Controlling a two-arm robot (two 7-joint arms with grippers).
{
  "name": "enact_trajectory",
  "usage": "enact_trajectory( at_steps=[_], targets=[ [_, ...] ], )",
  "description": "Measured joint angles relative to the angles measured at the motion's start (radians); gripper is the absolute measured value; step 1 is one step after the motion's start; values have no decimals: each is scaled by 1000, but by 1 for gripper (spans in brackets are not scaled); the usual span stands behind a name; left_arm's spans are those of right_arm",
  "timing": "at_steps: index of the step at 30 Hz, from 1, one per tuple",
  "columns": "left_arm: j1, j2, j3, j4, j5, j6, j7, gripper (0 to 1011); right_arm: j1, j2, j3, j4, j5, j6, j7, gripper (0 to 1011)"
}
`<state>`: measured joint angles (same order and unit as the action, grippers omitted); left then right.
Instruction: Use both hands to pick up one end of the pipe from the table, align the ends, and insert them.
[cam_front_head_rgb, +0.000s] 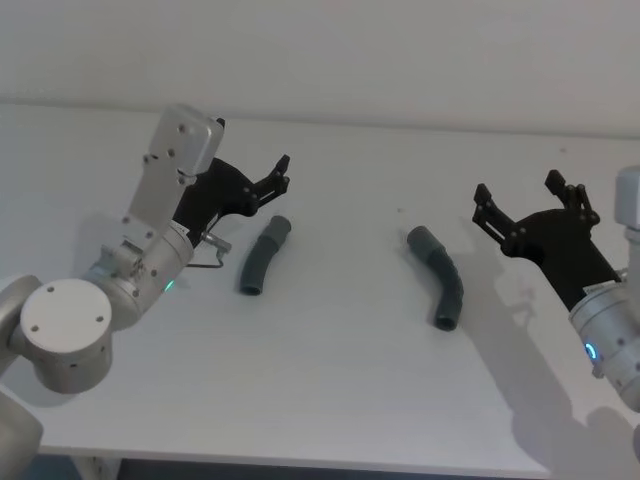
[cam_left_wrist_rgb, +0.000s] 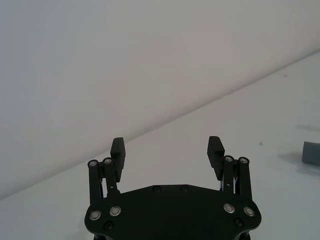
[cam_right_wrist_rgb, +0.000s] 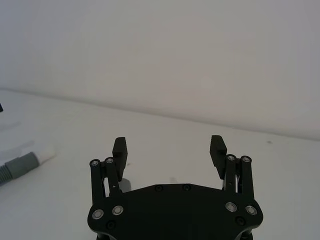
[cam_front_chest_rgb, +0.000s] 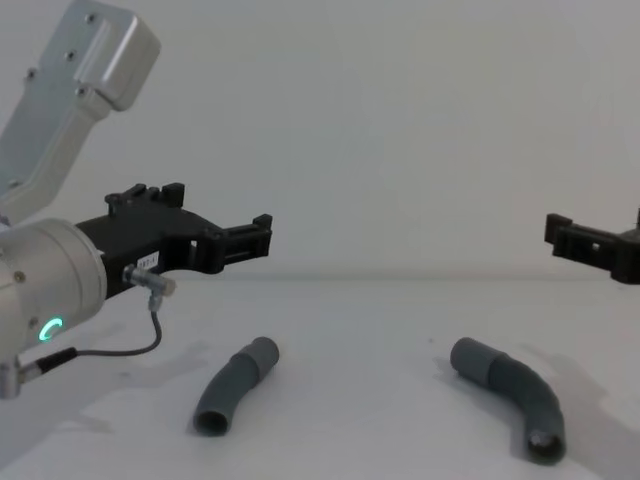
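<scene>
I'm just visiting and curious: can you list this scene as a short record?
Table: white
Left pipe: lying flat, untouched
Right pipe: lying flat, apart from the left pipe
Left gripper: open, empty, raised near the left pipe
Right gripper: open, empty, raised to the right of the right pipe
Ends joined: no

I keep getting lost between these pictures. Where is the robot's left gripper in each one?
Head view: the left gripper is upper left, just behind a grey hose piece.
Chest view: left side, mid-height, higher than that hose piece.
Left wrist view: in the foreground, fingers open.
Right wrist view: a dark sliver at the picture's edge may be it; cannot tell.
Shared landmark: the line where the table meets the wall.
</scene>
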<state>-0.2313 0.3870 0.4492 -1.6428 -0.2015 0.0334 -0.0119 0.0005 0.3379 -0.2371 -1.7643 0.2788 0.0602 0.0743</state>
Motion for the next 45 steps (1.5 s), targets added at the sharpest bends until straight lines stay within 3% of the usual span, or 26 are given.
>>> enact_trajectory(
  at_steps=[6,17,24,26,38,45],
  targets=[
    [14,22,-12,-49,-13,67,-12,1001,20,4,-21,-1,-13,69,12,1004],
    [46,89,-43,-174,-57,257,-59,1001,54,5,-70,-6,-32,217,30,1004],
    [58,114,-54,-225,-83,356,-85,1001,64,4,-84,-7,-40,261,36,1004],
    [61,121,-59,-247,-98,415,-97,1002,66,4,-88,-7,-41,273,37,1004],
    [60,105,-65,-274,-132,564,-106,1002,74,3,-101,-8,-48,310,42,1004],
    [46,83,-60,-255,-138,616,-104,1001,76,3,-104,-8,-49,318,43,1004]
  ],
)
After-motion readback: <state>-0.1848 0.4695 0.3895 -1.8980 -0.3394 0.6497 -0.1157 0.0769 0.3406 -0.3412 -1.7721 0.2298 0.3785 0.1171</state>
